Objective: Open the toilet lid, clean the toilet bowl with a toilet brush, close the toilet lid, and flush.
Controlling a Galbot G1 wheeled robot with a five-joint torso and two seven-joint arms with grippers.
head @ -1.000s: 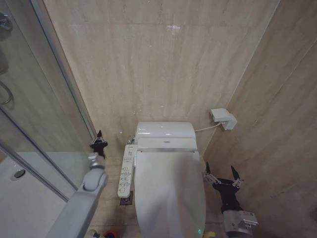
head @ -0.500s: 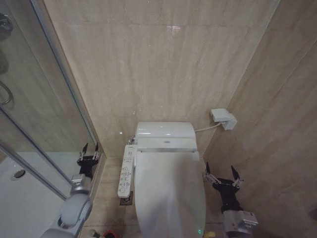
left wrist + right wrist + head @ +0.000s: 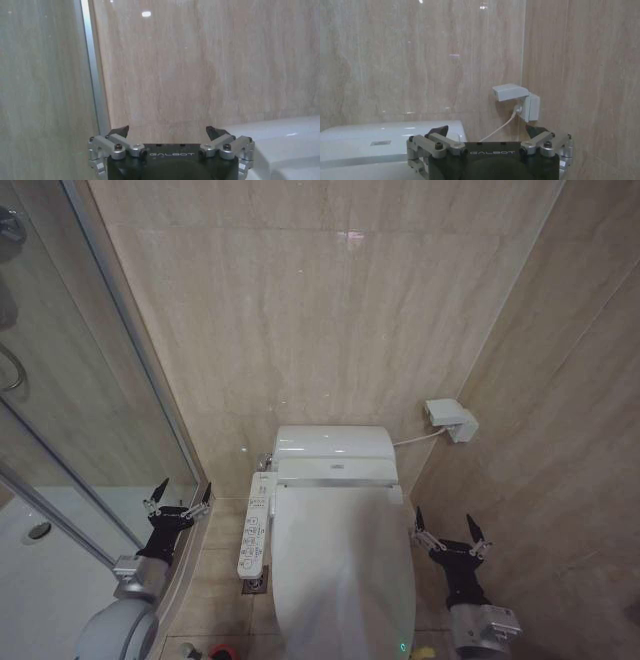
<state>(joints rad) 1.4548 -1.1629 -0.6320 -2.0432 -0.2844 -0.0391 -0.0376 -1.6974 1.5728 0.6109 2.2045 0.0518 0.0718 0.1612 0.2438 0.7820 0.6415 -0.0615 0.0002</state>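
Toilet lid [image 3: 343, 565] down, closed flat over toilet bowl [image 3: 283, 635], at about 6 o'clock in head view, low centre. Tank housing [image 3: 334, 444] directly behind lid, against beige tiled wall [image 3: 330, 310]. Side control panel [image 3: 257, 523] along lid's left edge, buttons facing up. Small red item [image 3: 222, 650] on floor at 7 o'clock, near bowl base; too cropped to identify.

Left gripper [image 3: 180, 497] at 8 o'clock, hovering beside glass shower partition [image 3: 60, 410], well apart from control panel. Jaws spread wide, nothing held. Same spread confirmed in left wrist view [image 3: 168, 132], facing tile and partition frame.

Right gripper [image 3: 449, 526] at 4 o'clock, just beside lid's right edge, not touching. Jaws wide open, empty; right wrist view [image 3: 487, 131] agrees. Wall socket box [image 3: 450, 419] at 2 o'clock, cable running toward tank.
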